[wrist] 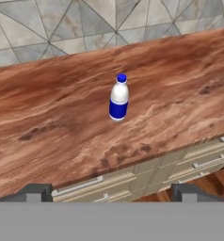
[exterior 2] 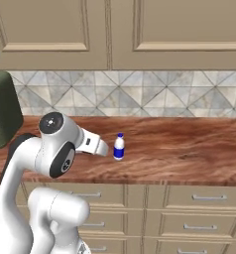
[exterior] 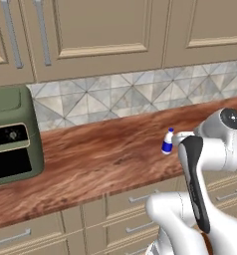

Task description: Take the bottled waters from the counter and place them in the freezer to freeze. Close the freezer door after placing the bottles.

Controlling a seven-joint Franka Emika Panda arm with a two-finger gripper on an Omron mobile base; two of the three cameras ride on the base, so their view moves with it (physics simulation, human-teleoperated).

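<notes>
1 water bottle [wrist: 118, 98], whitish with a blue cap and blue label, stands upright on the wood-grain tabletop [wrist: 52, 122], about midway between the tiled backsplash [wrist: 62, 28] and the front edge. My fingers [wrist: 111, 192] are spread wide, holding nothing, and sit short of the bottle. A green oven-like appliance [exterior: 11, 134] stands well off to the left. Beige drawers [exterior 2: 199, 198] run below.

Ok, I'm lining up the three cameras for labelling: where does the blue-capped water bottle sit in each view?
Left base view: bottle right of centre, on the counter, just left of the arm's white wrist.
Right base view: bottle at centre, upright, just right of the arm.
Hand view: bottle at centre, upright, above the open gripper.
Shared landmark: the triangle-tiled backsplash behind it.
</notes>
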